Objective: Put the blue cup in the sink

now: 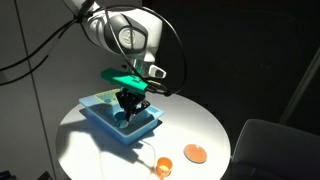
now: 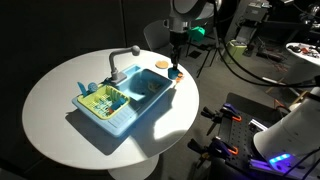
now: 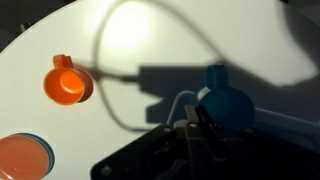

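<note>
Orange cup [image 3: 68, 82], orange disc [image 3: 22, 157] near sink [image 2: 115, 122]; blue cup [image 3: 225, 102] in gripper [image 1: 130, 104]

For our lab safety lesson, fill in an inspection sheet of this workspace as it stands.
Surface: round white table, brightly lit.
Job's things: blue cup at the fingertips, apparently held; sink with grey faucet.
Clutter: orange cup and orange disc on the table.
Grippers: gripper shut on the cup.
Cables: black cable hanging near the arm.
Surroundings: dark room, grey chair.
</note>
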